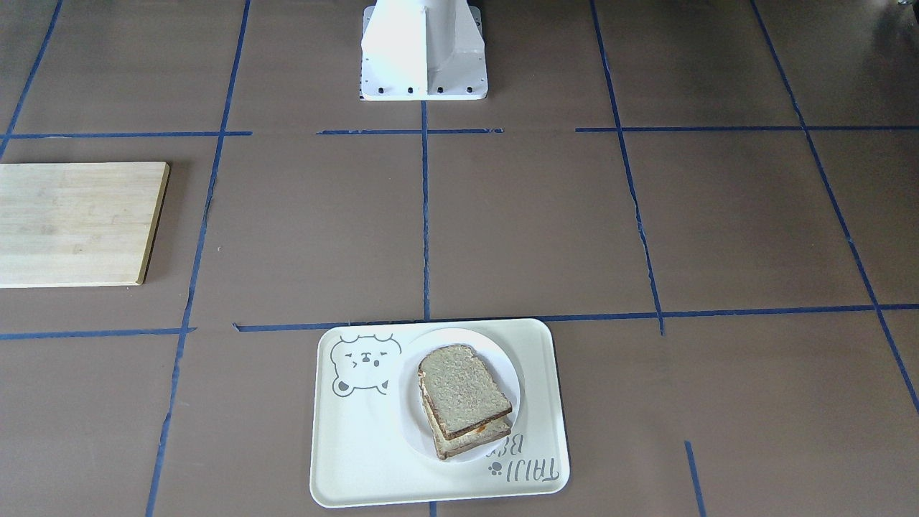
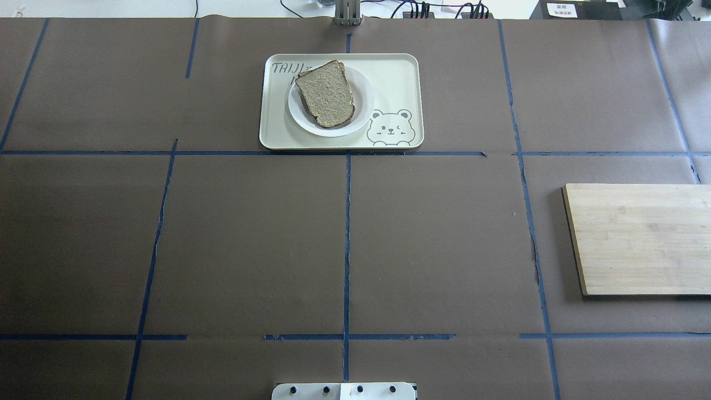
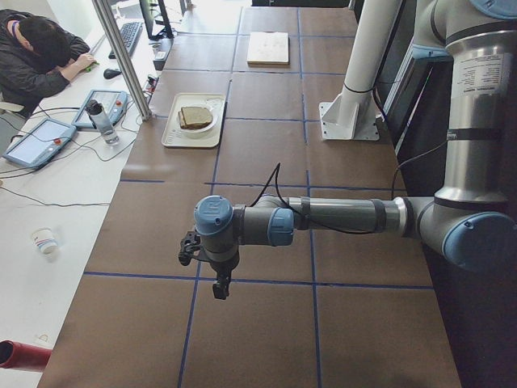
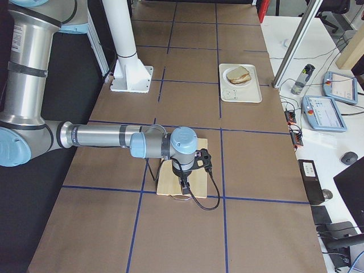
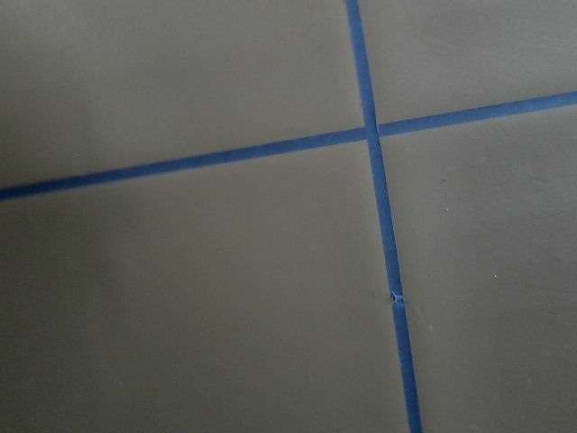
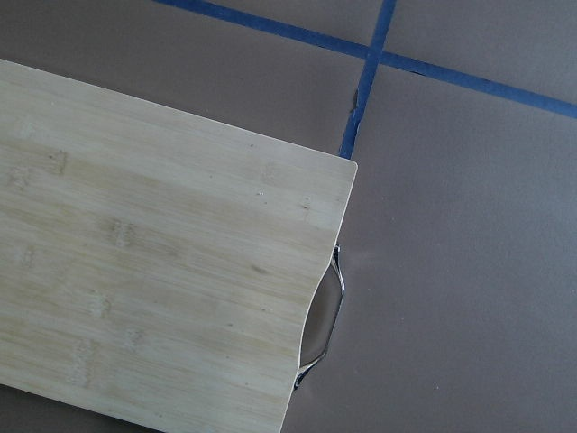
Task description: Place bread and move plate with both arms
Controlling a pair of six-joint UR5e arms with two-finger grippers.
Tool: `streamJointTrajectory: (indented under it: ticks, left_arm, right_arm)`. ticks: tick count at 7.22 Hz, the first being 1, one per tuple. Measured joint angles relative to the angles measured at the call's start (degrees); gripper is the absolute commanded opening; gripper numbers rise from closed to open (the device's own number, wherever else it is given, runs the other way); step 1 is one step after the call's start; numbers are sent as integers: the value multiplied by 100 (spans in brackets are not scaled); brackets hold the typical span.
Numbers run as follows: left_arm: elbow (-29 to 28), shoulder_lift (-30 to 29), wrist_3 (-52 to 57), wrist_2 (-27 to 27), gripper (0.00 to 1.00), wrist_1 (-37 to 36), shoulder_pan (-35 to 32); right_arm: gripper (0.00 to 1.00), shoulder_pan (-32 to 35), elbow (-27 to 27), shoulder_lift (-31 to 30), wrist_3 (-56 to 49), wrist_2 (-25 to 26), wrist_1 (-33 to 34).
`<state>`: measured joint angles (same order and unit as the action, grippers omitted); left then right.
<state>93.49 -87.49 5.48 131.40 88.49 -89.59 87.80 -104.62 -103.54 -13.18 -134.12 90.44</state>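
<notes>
Exterior left: bread (image 3: 195, 117) on plate (image 3: 198, 130), well beyond left claw (image 3: 219, 289)

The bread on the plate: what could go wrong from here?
The bread lies skewed on a lower slice, overhanging it, so it may slide off if the plate tilts. The plate sits inside the rimmed tray, so lifting it by the edge might catch the tray too.

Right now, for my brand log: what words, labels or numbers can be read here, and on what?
"TAIJI": printed on the tray, in the corner by the plate.
Second line under it: partly hidden by the plate, unreadable.
Label on the left arm: too small to read.
Label on the right arm: too small to read.
</notes>
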Motion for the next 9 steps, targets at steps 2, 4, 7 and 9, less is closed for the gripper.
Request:
streamJointTrajectory:
  ticks: [2,4,7,9]
  left_arm:
    - [166,60,-314,113,100,-130,3]
    - [316,153,-336,126,100,-121,6]
    - [437,267,-329,122,100,-119,23]
    - [479,327,-321,144,100,-113,28]
  right_arm:
    - [100,0,22,-7,0,-3,0]
    - [100,0,44,-12,-2,-4,5]
    - [100,-10,95,-15,-12,5,1]
    - [100,-15,145,-10,-11,4,0]
